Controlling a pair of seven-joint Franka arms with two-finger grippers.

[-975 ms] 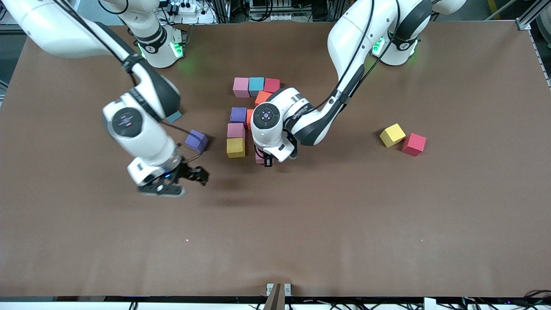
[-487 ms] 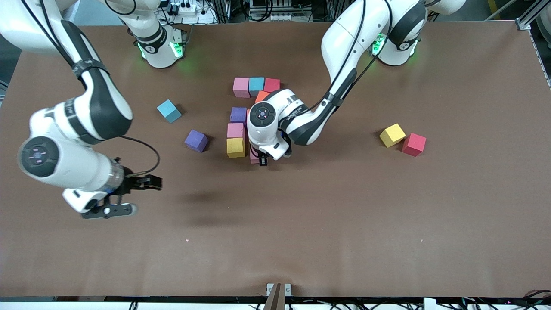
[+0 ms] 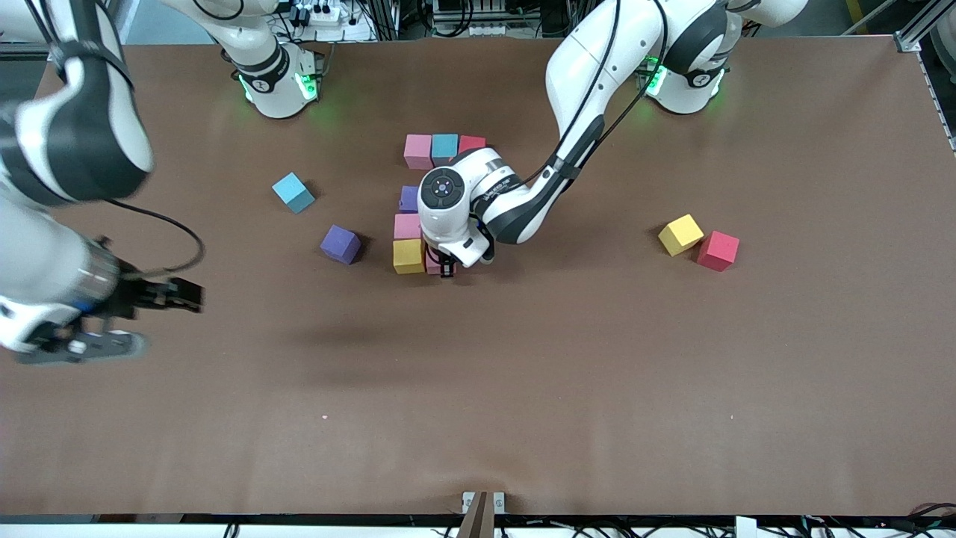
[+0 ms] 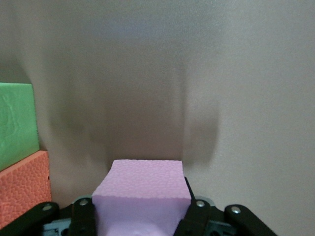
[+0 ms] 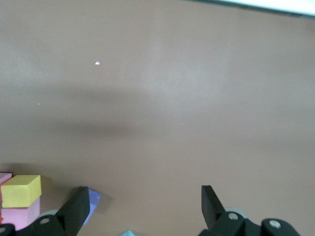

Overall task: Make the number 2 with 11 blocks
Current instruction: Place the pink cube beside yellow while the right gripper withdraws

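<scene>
My right arm swings clear across the counter, its gripper now hanging wide open and empty over bare surface at its own end, well away from the digit it was beside a second ago; I read that as it stepping aside to wait. My left arm has crept in over the half-built number 2, and its gripper sits low at the row nearest the front camera, clamped on a pink block that is touching or almost touching the yellow block. The wrist view shows the pink cube between the fingers, with an orange block and a green block just beside it. To my eye this is a placement in its last moments: release comes next. Four loose cubes lie apart: a blue block and purple block toward the right arm's end, a second yellow block touching a red block toward the left arm's end.
</scene>
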